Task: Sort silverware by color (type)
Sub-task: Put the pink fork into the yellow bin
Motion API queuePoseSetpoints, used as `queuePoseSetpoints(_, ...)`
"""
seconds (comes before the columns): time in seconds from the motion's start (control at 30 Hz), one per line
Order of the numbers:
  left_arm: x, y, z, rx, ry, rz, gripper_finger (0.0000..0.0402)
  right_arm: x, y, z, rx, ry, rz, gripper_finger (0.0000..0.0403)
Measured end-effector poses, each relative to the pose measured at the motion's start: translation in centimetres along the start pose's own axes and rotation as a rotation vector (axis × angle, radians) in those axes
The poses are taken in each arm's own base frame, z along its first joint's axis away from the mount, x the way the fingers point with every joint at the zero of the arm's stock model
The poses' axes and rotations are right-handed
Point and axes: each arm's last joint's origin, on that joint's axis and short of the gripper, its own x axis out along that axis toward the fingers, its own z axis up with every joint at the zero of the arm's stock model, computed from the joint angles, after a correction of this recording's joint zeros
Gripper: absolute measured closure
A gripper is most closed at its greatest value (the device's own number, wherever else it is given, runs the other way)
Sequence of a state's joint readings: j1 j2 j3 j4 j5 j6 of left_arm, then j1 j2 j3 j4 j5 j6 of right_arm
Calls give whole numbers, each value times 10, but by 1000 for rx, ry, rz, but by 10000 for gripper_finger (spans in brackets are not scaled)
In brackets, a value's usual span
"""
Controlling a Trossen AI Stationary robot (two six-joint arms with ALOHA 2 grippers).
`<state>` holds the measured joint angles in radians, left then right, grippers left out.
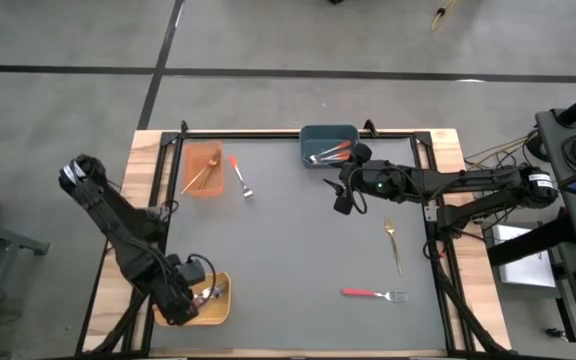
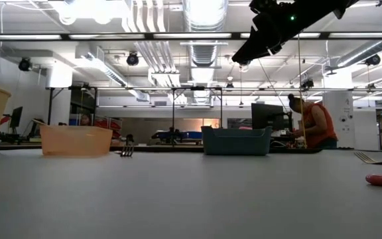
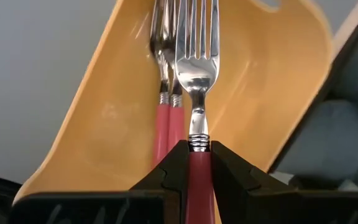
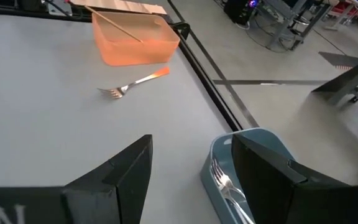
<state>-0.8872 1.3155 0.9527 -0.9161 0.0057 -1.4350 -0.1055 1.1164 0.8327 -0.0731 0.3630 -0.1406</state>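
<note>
Two red-handled forks point(image 3: 166, 93) lie in the yellow bin point(image 3: 266, 81), a detail only the left wrist view resolves; there the left gripper point(image 3: 197, 163) is clenched on a third red-handled fork point(image 3: 197, 68) above that bin. From overhead, the right gripper point(image 1: 343, 196) hangs released beside the blue-grey bin point(image 1: 329, 133), with a gold fork point(image 1: 393, 243), a red-handled fork point(image 1: 373, 294) and an orange-handled fork point(image 1: 240, 176) loose on the table point(image 1: 288, 250).
</note>
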Motion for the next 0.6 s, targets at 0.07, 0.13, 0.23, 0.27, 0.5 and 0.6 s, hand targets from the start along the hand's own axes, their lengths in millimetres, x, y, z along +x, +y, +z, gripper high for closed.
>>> queuePoseSetpoints(0.07,5,-1,-2,14,6,21,366,0,0,0,0,1,0,193)
queuePoseSetpoints(0.13,11,-3,-4,23,10,46,366,0,0,0,1,1,0,193)
queuePoseSetpoints(0.23,20,-4,-5,32,17,86,366,0,0,0,1,1,0,193)
queuePoseSetpoints(0.27,22,-4,-5,33,19,94,366,0,0,0,1,1,0,193)
queuePoseSetpoints(0.5,38,-7,-5,33,25,155,366,0,0,0,2,1,0,193)
queuePoseSetpoints(0.6,43,-9,-5,35,27,175,366,0,0,0,2,1,0,193)
